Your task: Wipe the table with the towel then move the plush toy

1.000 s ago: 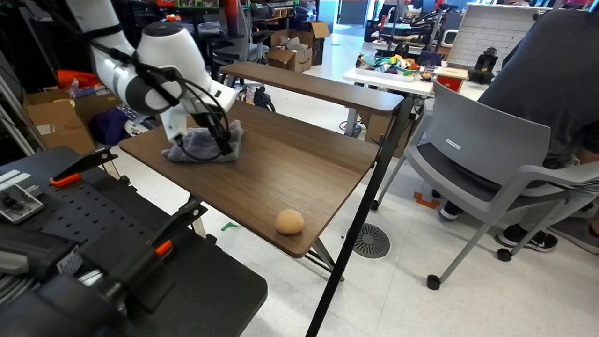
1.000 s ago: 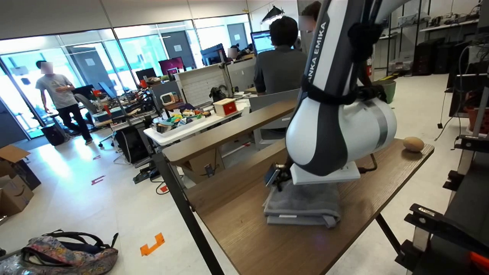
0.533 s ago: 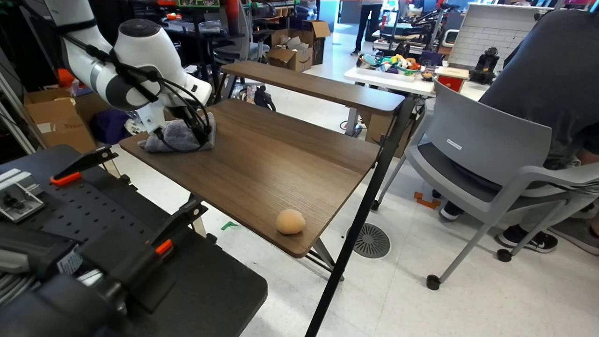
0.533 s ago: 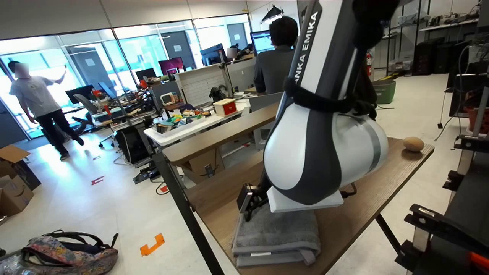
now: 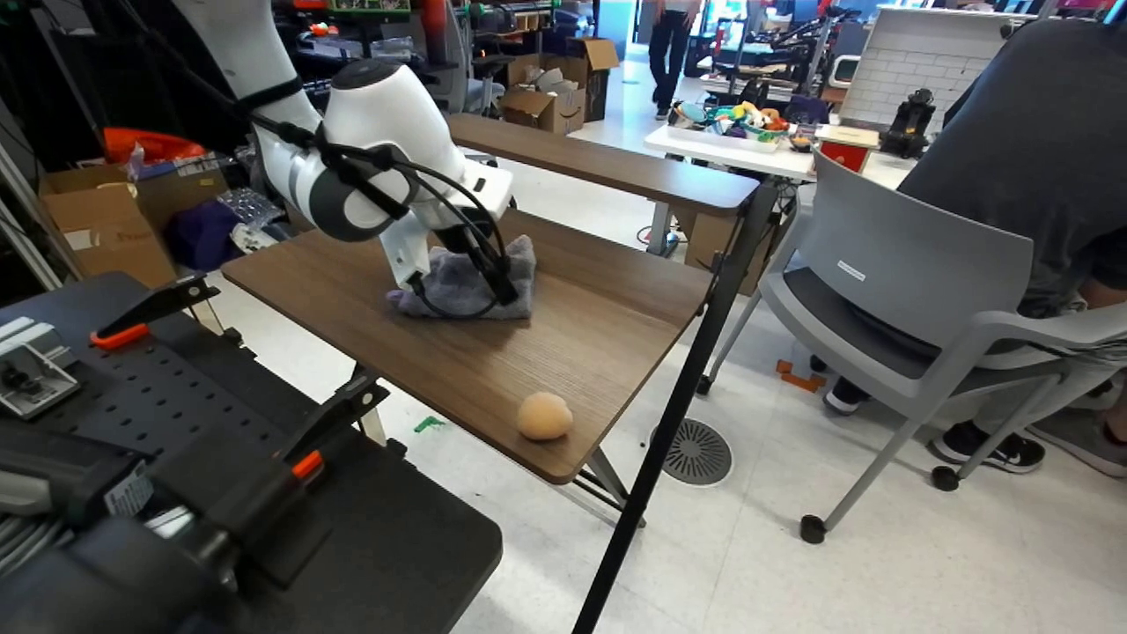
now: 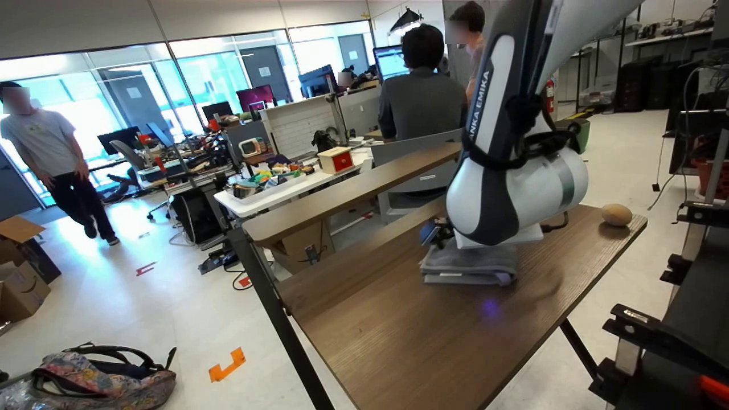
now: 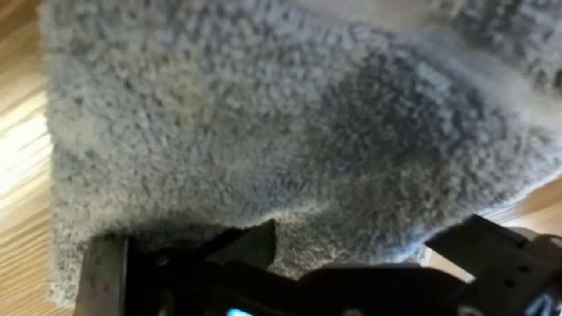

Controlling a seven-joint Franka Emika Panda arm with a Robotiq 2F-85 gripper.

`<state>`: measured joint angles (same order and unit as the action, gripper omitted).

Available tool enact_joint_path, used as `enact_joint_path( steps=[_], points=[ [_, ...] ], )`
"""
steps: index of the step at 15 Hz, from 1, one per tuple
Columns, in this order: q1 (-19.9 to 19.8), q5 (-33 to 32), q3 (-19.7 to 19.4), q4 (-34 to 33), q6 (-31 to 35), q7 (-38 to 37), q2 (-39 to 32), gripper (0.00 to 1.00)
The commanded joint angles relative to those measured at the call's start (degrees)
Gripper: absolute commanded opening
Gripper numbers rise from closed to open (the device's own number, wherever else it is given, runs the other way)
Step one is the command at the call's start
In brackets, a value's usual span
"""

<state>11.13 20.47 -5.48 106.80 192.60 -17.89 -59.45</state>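
Only lettering (image 6: 481, 102) I can properly read is "ANKA EMIKA", pale capitals running lengthwise up the white-and-dark-grey robot arm (image 6: 515, 193) in an exterior view; its start runs right into a black strap (image 6: 495, 164). Also there: a brown cardboard box (image 6: 25, 287) with a curved arrow (image 6: 39, 283) printed on it. White paper sheets (image 6: 134, 92) on the grey doors (image 6: 122, 117) at the back are way too small to read. Same deal with the white sticker (image 5: 850, 272) on the grey plastic chair back (image 5: 924, 233), in both exterior views, and the thin white tag (image 6: 451, 274) on the folded grey cloth towel (image 6: 470, 261). The white label with dark stripes (image 5: 129, 496) on the black equipment (image 5: 84, 467) is just blur, tbh.
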Motion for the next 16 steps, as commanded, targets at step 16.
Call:
enact_joint_path(
  steps=[16],
  points=[
    [-0.4,8.1,-2.4,-17.5,7.0,-2.8,-13.0,1.00]
  ],
)
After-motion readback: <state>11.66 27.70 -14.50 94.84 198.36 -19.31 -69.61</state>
